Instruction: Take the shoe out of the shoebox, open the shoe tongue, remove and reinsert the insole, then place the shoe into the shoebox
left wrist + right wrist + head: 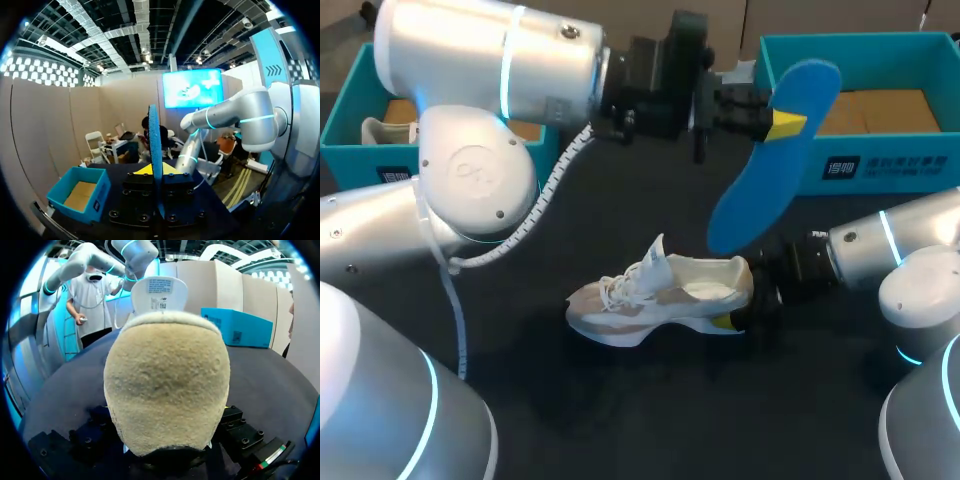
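The left shoebox (pixel 345 130) sits at the far left of the table, its near wall partly cut off by the left arm (pixel 470 170); a pale thing (pixel 382 130) inside it is half hidden and hard to make out. That arm reaches past the middle, above the dark table (pixel 620 410). The left gripper (pixel 775 122) is clamped on the blue insole (pixel 760 190), which shows edge-on in its wrist view with a yellow tip on either face. The insole hangs tilted in the air, its lower end over the heel of the shoe (pixel 660 295). The shoe stands upright mid-table, toe leftward, with bare tabletop before its toe and along its near side. Its tongue (pixel 160 287) is raised, and a white label on the inner face carries print too small to read. The right shoebox (pixel 880 170) stands open at the far right edge, with a white printed patch on its front wall, reading 得物. The right gripper (pixel 740 312) is at the shoe's heel, which fills its wrist view, and grips it
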Robot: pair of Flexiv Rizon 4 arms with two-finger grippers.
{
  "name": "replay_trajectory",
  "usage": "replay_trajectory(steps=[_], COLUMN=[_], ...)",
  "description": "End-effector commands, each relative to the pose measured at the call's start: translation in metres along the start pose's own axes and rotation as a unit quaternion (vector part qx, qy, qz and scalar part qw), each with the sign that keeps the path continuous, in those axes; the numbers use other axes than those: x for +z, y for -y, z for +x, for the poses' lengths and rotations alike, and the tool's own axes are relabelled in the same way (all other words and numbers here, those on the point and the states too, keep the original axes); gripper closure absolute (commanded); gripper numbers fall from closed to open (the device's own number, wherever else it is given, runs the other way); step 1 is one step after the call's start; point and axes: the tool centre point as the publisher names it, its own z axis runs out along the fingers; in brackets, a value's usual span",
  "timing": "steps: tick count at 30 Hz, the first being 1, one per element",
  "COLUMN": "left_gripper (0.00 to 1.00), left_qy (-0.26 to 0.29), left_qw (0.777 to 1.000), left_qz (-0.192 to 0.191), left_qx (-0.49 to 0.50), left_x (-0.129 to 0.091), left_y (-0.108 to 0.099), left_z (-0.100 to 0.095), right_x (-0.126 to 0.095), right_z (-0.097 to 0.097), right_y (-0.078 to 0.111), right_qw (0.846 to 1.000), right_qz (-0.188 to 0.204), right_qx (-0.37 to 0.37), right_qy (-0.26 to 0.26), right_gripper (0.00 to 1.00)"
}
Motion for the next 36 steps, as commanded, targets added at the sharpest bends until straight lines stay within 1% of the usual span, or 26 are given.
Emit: replay_trajectory(steps=[1, 5, 9, 11, 12, 15, 25, 30, 36], left_gripper=[1.00, 1.00, 1.00, 1.00, 1.00, 1.00, 1.00, 1.00, 1.00], left_qy=[-0.003, -0.007, -0.030, -0.039, -0.044, -0.048, -0.061, -0.069, -0.062], left_qw=[0.999, 0.995, 0.988, 0.986, 0.984, 0.980, 0.955, 0.942, 0.937], left_qz=[0.029, 0.038, 0.040, 0.038, 0.043, 0.050, 0.109, 0.128, 0.125], left_qx=[-0.033, -0.087, -0.144, -0.157, -0.166, -0.186, -0.269, -0.301, -0.321], left_x=[-0.008, -0.012, -0.016, -0.019, -0.020, -0.025, -0.046, -0.055, -0.059], left_y=[0.015, 0.029, 0.040, 0.044, 0.045, 0.048, 0.061, 0.066, 0.064], left_z=[0.007, 0.015, 0.029, 0.036, 0.039, 0.045, 0.061, 0.068, 0.073], right_x=[0.002, 0.002, 0.002, 0.002, 0.002, 0.002, 0.002, 0.002, 0.002], right_z=[0.000, 0.000, 0.000, 0.000, 0.000, 0.000, 0.000, 0.000, 0.000], right_y=[0.001, 0.001, 0.001, 0.001, 0.001, 0.001, 0.001, 0.001, 0.001], right_qw=[1.000, 1.000, 1.000, 1.000, 1.000, 1.000, 1.000, 1.000, 1.000], right_qz=[0.002, 0.002, 0.002, 0.002, 0.002, 0.002, 0.002, 0.002, 0.002], right_qx=[0.001, 0.001, 0.001, 0.001, 0.001, 0.001, 0.001, 0.001, 0.001], right_qy=[0.000, 0.000, 0.000, 0.000, 0.000, 0.000, 0.000, 0.000, 0.000], right_gripper=[1.00, 1.00, 1.00, 1.00, 1.00, 1.00, 1.00, 1.00, 1.00])
